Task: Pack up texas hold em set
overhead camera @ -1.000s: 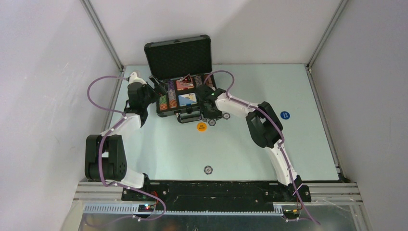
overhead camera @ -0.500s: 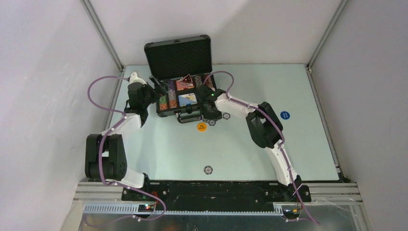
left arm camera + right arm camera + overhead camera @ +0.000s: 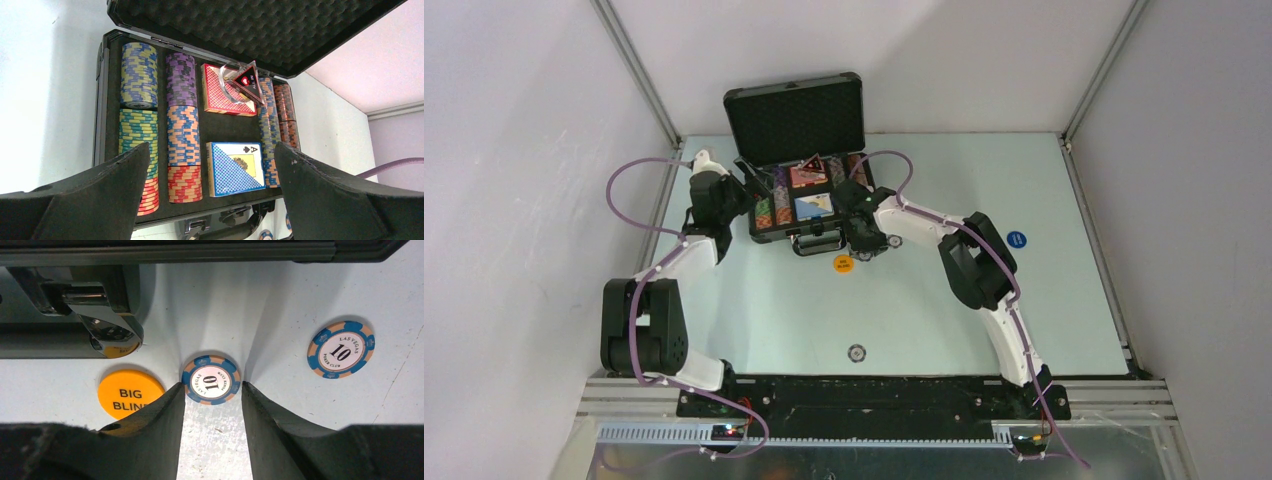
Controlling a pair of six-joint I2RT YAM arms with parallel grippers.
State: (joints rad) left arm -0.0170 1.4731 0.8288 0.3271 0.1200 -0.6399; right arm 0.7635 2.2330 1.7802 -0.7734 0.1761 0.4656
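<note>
Most chips (image 3: 182, 135) and cards (image 3: 235, 167) fill the case (image 3: 100, 100); several pieces (image 3: 856, 352) wait on the tabletop (image 3: 924, 300). Right fingers (image 3: 150, 430), half-open, straddle a blue chip (image 3: 210, 382) mid-frame; left fingers (image 3: 100, 195) gape empty.

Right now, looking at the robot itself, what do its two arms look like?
The left arm and right arm are built of white links with black joints, on a black base bar. A purple cable loops along each. The right one shows a small green light. The jaws are black, tapered wedges.
</note>
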